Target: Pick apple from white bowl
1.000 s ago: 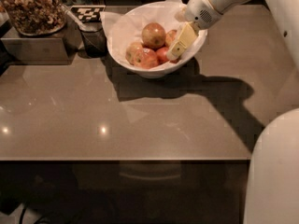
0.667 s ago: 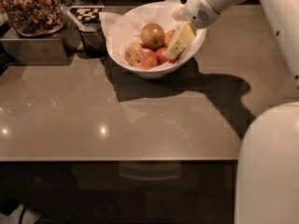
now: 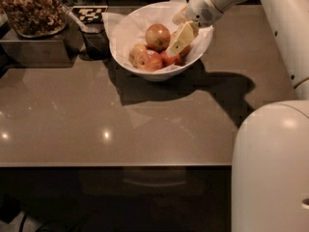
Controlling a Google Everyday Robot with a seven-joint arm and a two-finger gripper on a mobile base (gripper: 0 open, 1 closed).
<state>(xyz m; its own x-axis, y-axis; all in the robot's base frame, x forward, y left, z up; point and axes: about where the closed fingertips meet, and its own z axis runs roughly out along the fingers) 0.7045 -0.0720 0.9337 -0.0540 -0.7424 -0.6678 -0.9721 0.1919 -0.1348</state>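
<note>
The white bowl (image 3: 193,57), lined with crumpled white paper, stands at the back middle of the brown table. The apple (image 3: 157,36), the largest one, dull yellow-green with a reddish blush, lies on top of smaller, redder apples (image 3: 146,60) in it. My gripper (image 3: 176,36) reaches down into the bowl from the upper right. It is open, and its cream finger (image 3: 181,38) hangs just right of the apple, close to it. It holds nothing.
A clear jar of brown nuts (image 3: 30,9) stands on a grey box at the back left. A checkered marker (image 3: 89,13) and a dark cup (image 3: 96,41) stand left of the bowl. My white body (image 3: 270,168) fills the lower right. The table's front edge (image 3: 116,164) runs across.
My gripper has moved a little left inside the bowl, closer to the apple. My body now fills more of the lower right. The apples have not moved.
</note>
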